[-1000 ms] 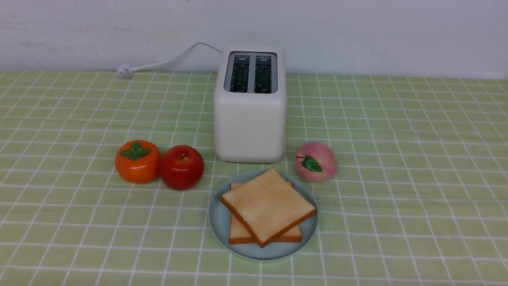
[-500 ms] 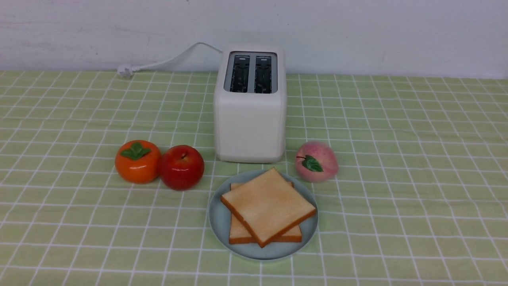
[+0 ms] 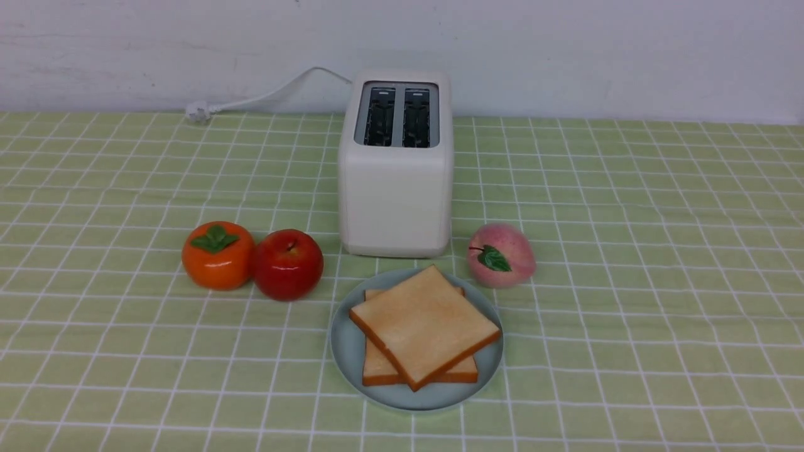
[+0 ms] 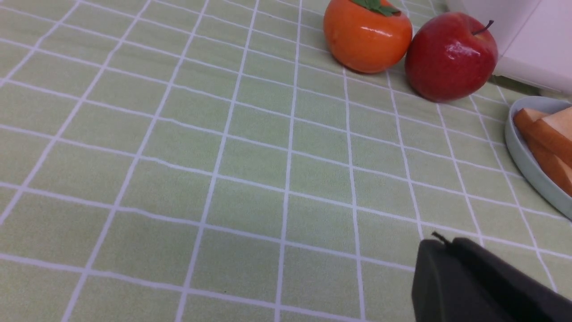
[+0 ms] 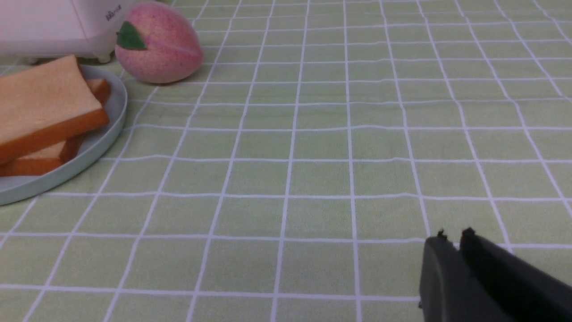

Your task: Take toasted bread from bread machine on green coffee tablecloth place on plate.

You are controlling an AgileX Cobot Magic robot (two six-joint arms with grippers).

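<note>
both toast slices [image 3: 424,329] are lying stacked on the plate [image 3: 344,351], toaster [image 3: 396,188] slots empty. my left claw [image 4: 440,243] and right claw [image 5: 452,237] are both together, flanking the plate, holding nothing.

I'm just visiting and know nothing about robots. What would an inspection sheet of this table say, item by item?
Surface: green checked tablecloth covers the table, lying flat with faint creases.
Job's things: both toast slices lie stacked on the pale plate, the upper one turned askew; the white toaster stands behind, both slots empty.
Clutter: orange persimmon touching a red apple left of the plate; pink peach to its right.
End effectors: left end effector shut, empty, over bare cloth; right end effector nearly shut, empty, over bare cloth.
Cables: white power cord runs from the toaster to a plug lying on the cloth.
Surroundings: plain white wall.
</note>
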